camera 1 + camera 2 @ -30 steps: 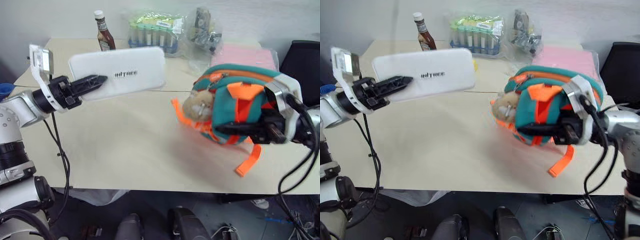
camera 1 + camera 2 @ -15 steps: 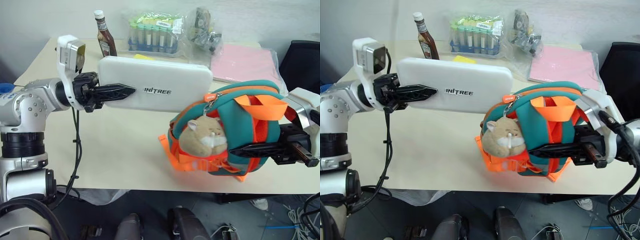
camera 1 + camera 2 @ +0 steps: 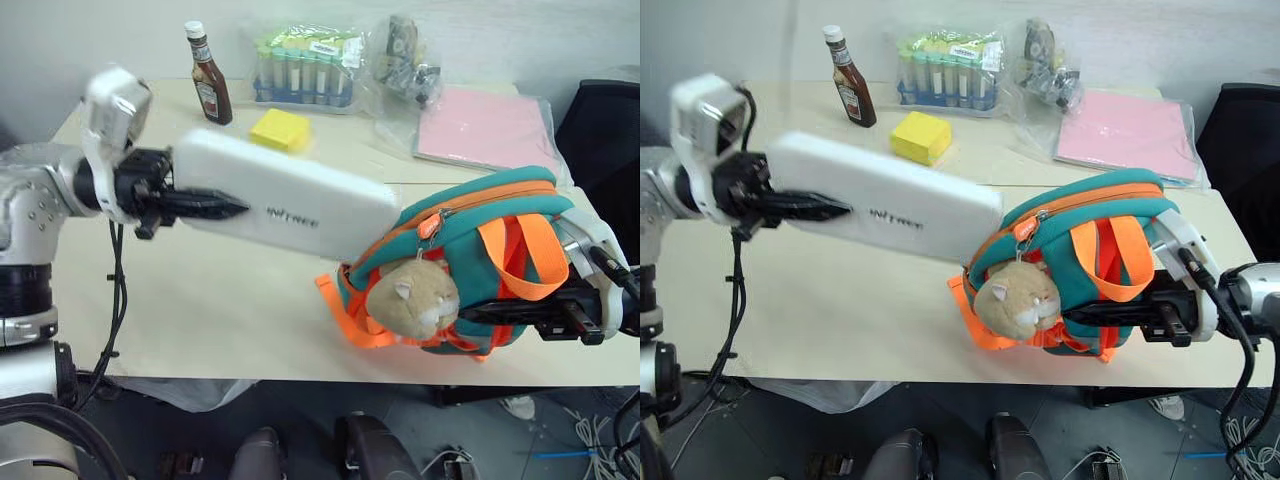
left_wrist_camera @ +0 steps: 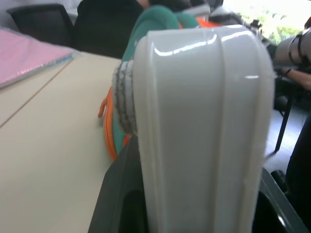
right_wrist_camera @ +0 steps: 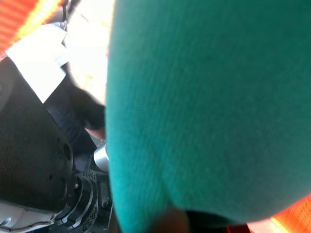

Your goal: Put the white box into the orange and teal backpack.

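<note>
My left gripper [image 3: 225,207] is shut on one end of the white box [image 3: 300,205], a long flat case with dark lettering. The box slants down to the right, and its far end meets the open zipper mouth of the orange and teal backpack [image 3: 485,265]. I cannot tell whether that end is inside. The backpack, with a tan plush animal head [image 3: 412,300] on its front, sits at the table's front right. My right gripper [image 3: 480,312] is shut on its lower side. The left wrist view shows the white box [image 4: 199,126] with the backpack [image 4: 153,22] just beyond it.
At the back of the table [image 3: 200,290] stand a sauce bottle [image 3: 207,85], a yellow block [image 3: 279,129], a pack of tubes [image 3: 305,70], a clear bag [image 3: 405,55] and a pink folder [image 3: 485,125]. A black chair [image 3: 610,130] is at the right.
My left gripper has tilted the white box down to the right, bringing its far end to the backpack's mouth. The backpack has come down lower in my right gripper. The yellow block has come into view.
</note>
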Available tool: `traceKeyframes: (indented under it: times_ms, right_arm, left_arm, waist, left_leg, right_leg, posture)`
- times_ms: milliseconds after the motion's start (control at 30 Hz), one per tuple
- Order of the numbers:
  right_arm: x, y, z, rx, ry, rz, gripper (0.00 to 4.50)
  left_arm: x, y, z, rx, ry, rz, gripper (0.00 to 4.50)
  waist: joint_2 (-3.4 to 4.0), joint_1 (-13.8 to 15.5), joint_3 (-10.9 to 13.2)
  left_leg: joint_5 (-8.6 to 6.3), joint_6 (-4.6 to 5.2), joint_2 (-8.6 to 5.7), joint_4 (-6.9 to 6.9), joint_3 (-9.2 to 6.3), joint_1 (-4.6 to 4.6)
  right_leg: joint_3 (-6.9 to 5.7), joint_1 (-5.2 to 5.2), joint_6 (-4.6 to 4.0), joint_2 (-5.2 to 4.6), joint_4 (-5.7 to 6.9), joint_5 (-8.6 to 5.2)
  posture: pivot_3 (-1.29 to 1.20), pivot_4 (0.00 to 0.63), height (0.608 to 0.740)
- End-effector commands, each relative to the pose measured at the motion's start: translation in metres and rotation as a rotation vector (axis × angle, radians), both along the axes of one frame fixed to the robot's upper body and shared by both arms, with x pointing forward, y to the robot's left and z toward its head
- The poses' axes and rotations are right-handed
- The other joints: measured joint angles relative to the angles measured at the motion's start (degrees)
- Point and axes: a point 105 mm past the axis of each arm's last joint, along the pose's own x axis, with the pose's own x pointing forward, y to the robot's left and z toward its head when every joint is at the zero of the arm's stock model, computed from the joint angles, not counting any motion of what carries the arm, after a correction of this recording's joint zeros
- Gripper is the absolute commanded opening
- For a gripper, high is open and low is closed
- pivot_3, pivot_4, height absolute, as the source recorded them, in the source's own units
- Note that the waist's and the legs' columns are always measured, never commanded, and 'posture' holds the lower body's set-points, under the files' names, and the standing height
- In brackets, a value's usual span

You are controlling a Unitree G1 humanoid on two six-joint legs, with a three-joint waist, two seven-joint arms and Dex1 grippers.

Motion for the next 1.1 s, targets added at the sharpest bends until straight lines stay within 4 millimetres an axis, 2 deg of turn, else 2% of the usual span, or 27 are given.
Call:
traceKeyframes:
  times_ms: [33, 167, 233, 533, 633, 767, 933, 1033, 1100]
  right_arm:
    - [-0.009, 0.006, 0.016, 0.006, -0.064, 0.056, 0.03]
    - [-0.012, 0.012, 0.028, 0.022, -0.088, 0.090, 0.03]
    - [-0.014, 0.015, 0.030, 0.014, -0.100, 0.111, 0.03]
    - [-0.004, 0.022, 0.022, -0.020, -0.116, 0.109, 0.03]
    - [-0.003, 0.024, 0.019, -0.024, -0.120, 0.106, 0.03]
    - [-0.004, 0.029, 0.018, -0.020, -0.123, 0.110, 0.03]
    - [-0.008, 0.031, 0.019, -0.017, -0.122, 0.110, 0.03]
    - [-0.009, 0.027, 0.017, -0.039, -0.125, 0.097, 0.03]
    - [-0.011, 0.023, 0.020, -0.041, -0.127, 0.089, 0.03]
  left_arm:
    - [0.008, -0.013, -0.003, 0.063, -0.146, 0.030, 1.24]
    - [0.007, -0.030, 0.000, 0.003, -0.161, -0.004, 1.24]
    - [0.004, -0.044, -0.003, -0.026, -0.146, -0.049, 1.24]
    - [-0.001, -0.101, -0.022, -0.047, -0.112, -0.207, 1.24]
    - [0.007, -0.125, -0.023, -0.083, -0.109, -0.203, 1.24]
    - [0.013, -0.146, -0.036, -0.041, -0.156, -0.183, 1.24]
    - [0.023, -0.151, -0.040, -0.010, -0.226, -0.130, 1.24]
    - [0.030, -0.135, -0.025, -0.047, -0.217, -0.102, 1.24]
    - [0.035, -0.118, -0.013, -0.084, -0.190, -0.073, 1.24]
  waist:
    - [0.00, 0.3, 0.0]
    - [0.00, 0.9, 0.0]
    - [0.00, 1.1, 0.0]
    - [-0.02, 1.1, 0.0]
    - [-0.02, 1.3, 0.0]
    - [-0.02, 1.3, 0.0]
    - [-0.03, 1.2, 0.0]
    - [-0.03, 1.2, 0.0]
    - [-0.03, 1.2, 0.0]
  left_leg:
    - [-0.01, 0.01, -0.01, 0.00, 0.01, 0.00]
    - [-0.03, 0.07, -0.02, 0.04, 0.01, 0.00]
    - [-0.04, 0.08, -0.02, 0.04, 0.01, -0.01]
    - [-0.05, 0.10, -0.04, 0.05, 0.01, -0.03]
    - [-0.04, 0.11, -0.05, 0.07, 0.01, -0.03]
    - [-0.05, 0.12, -0.08, 0.07, 0.01, -0.03]
    - [-0.03, 0.12, -0.08, 0.07, 0.01, 0.02]
    - [-0.03, 0.12, -0.08, 0.07, 0.01, 0.03]
    - [-0.03, 0.12, -0.08, 0.07, 0.01, 0.03]
  right_leg:
    - [0.00, 0.00, 0.00, 0.00, -0.01, 0.00]
    - [0.01, 0.03, 0.00, -0.01, -0.02, 0.00]
    - [0.01, 0.03, 0.00, -0.01, -0.02, 0.00]
    - [0.00, 0.03, 0.00, -0.01, -0.02, 0.00]
    - [0.00, 0.04, 0.00, -0.01, -0.03, 0.00]
    - [0.01, 0.06, 0.01, -0.03, -0.05, 0.00]
    - [0.02, 0.09, 0.01, -0.02, 0.00, 0.01]
    - [0.01, 0.11, 0.01, -0.02, -0.01, 0.01]
    - [0.01, 0.11, 0.01, -0.02, 0.00, 0.01]
  posture:
    - [0.00, 0.150, 0.740]
    - [0.00, 0.150, 0.740]
    - [0.00, 0.150, 0.740]
    - [0.00, 0.150, 0.740]
    - [0.00, 0.150, 0.740]
    - [0.00, 0.150, 0.740]
    - [0.00, 0.150, 0.740]
    - [0.00, 0.150, 0.740]
    - [0.00, 0.150, 0.740]
